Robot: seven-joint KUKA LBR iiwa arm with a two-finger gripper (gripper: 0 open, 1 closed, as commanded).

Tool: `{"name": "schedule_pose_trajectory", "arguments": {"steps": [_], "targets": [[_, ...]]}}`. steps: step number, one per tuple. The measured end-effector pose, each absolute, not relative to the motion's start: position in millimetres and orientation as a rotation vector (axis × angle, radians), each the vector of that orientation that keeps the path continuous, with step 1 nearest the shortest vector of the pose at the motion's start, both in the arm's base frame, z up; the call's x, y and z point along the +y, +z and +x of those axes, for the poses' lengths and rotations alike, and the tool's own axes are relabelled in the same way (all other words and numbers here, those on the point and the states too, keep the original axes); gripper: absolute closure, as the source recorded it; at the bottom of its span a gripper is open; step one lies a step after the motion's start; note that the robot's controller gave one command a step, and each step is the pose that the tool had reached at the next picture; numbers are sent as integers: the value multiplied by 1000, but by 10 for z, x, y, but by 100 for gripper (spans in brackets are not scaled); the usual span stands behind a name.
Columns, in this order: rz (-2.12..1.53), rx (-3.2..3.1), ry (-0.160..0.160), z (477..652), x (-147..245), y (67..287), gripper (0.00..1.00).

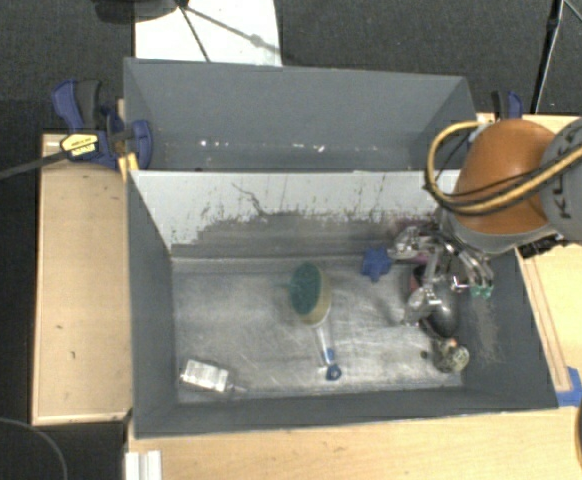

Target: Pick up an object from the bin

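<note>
My gripper (434,306) hangs low over the right part of the bin, its metal body pointing down at the floor. Just below it and slightly to the right lies a small round brownish-green thing (450,356), apart from the gripper. A small blue piece (375,264) lies to the gripper's upper left, near the back wall. A dark rounded thing shows between the gripper's fingers.
A brush with a green head (306,291) and a clear handle with a blue tip (330,368) lies at the bin's middle. A crumpled clear wrapper (204,376) sits in the front left corner. The arm's orange cover and cables hang over the right rim.
</note>
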State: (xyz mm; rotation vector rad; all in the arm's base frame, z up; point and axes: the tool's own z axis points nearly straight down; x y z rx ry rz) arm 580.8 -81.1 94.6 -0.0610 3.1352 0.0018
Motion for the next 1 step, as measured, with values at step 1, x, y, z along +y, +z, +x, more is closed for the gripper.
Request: {"name": "schedule_pose_trajectory", "arguments": {"steps": [1], "targets": [[288, 3122, 5, 5919, -201, 1121, 0]]}}
